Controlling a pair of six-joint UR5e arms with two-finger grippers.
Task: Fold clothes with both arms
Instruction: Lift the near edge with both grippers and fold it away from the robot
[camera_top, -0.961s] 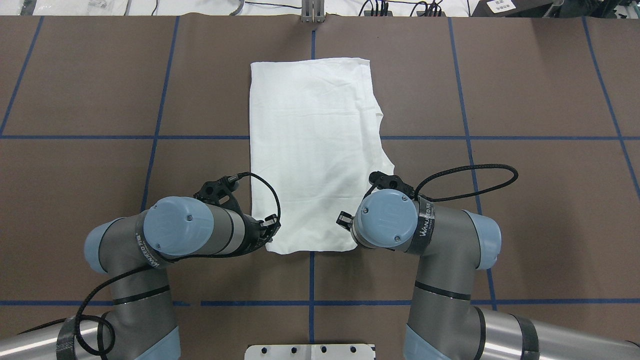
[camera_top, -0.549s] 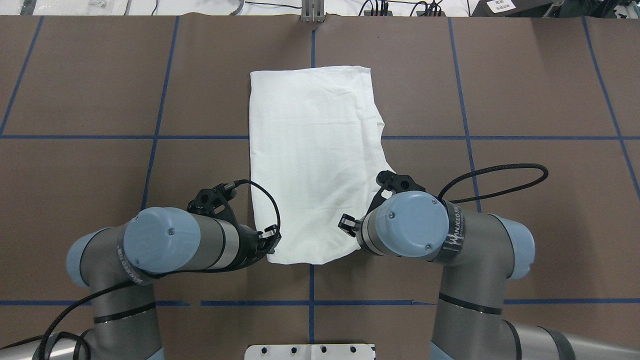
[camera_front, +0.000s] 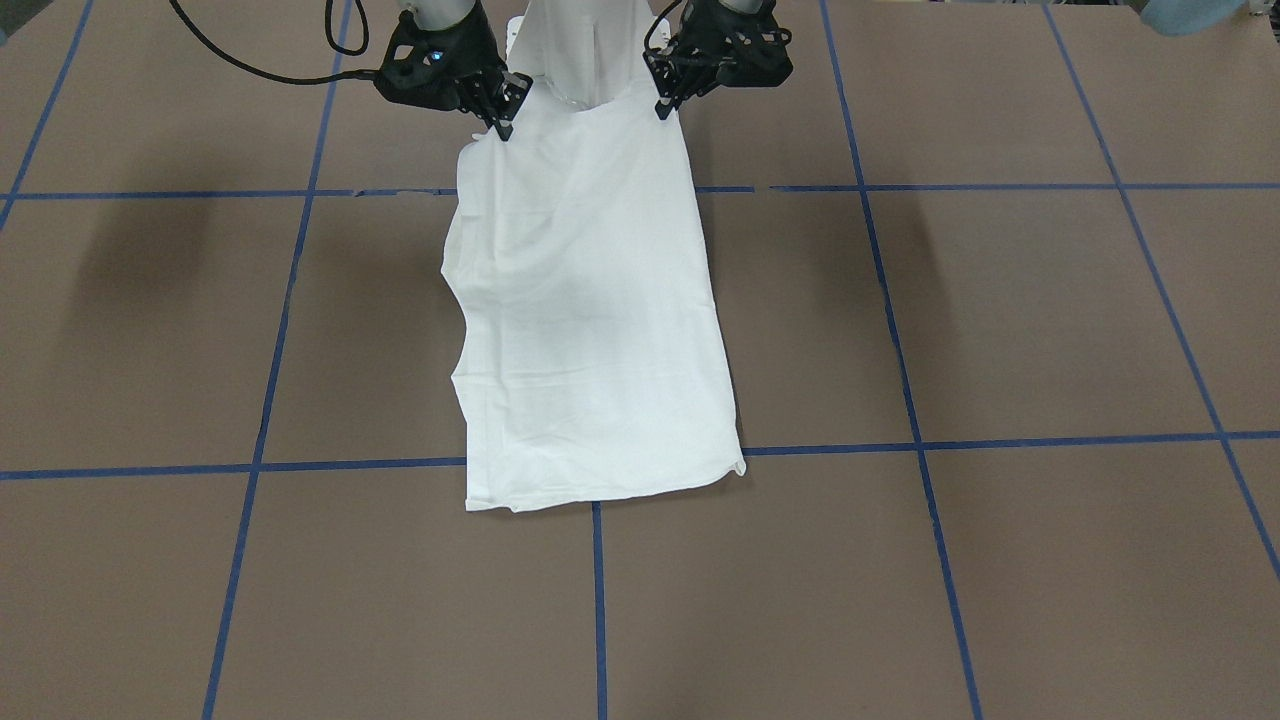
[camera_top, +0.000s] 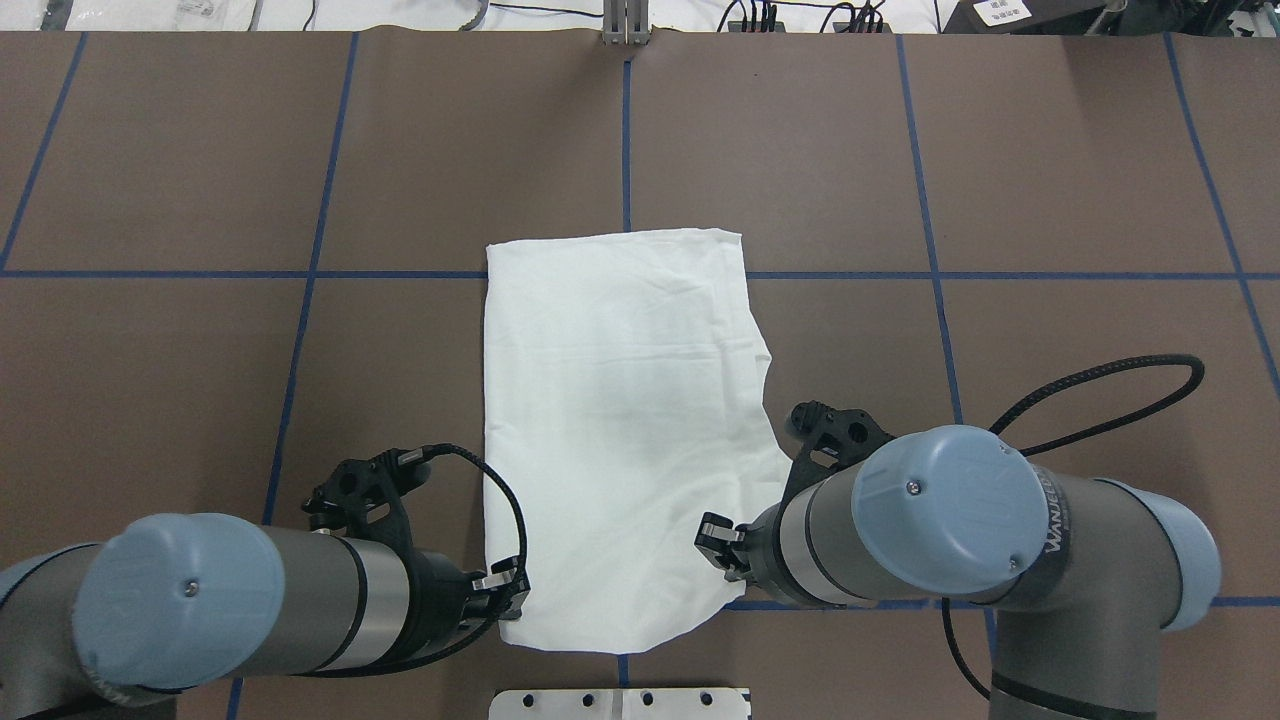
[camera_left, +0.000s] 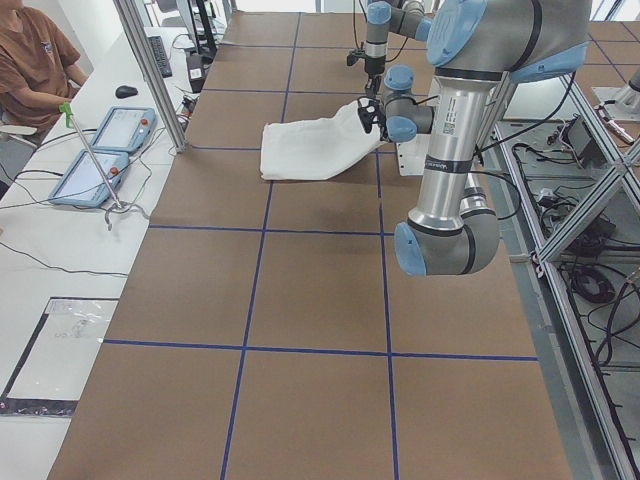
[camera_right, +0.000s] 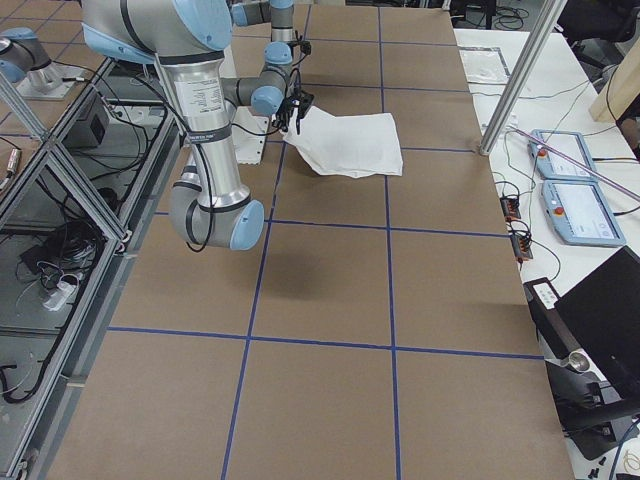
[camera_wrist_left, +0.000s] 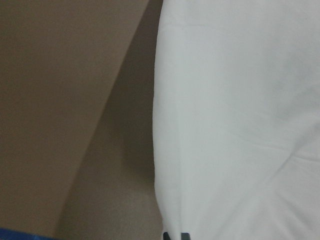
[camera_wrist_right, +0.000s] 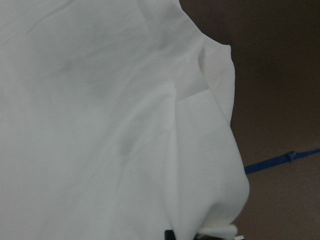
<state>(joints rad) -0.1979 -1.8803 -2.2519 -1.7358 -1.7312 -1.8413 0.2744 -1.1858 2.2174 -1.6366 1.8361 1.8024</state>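
Pinching the white T-shirt (camera_top: 620, 430) by the two corners nearest the white base plate (camera_top: 620, 703), I have my left gripper (camera_top: 508, 592) pressed together on the corner just beyond the plate's left end. My right gripper (camera_top: 715, 540) is clamped on the corner just beyond its right end. The shirt is folded into one long panel that runs straight away from the plate across the brown table (camera_top: 1050, 180). Its far hem lies flat and square along a blue tape line (camera_top: 850, 275), well apart from the plate. Seen from across the table, the end by the plate is lifted clear of the surface. It rises to my fingertips and sags a little between them, while the rest of the panel rests on the table with a few soft creases. The long edge on my left arm's side is straight. The edge on my right arm's side is uneven, stepping outward and bulging as it nears the plate. My left wrist camera shows that straight edge casting a shadow on the brown surface. My right wrist camera shows rumpled, layered cloth at the corner I hold. A black cable (camera_top: 1100, 385) loops out from my right wrist, on the far side from the plate.
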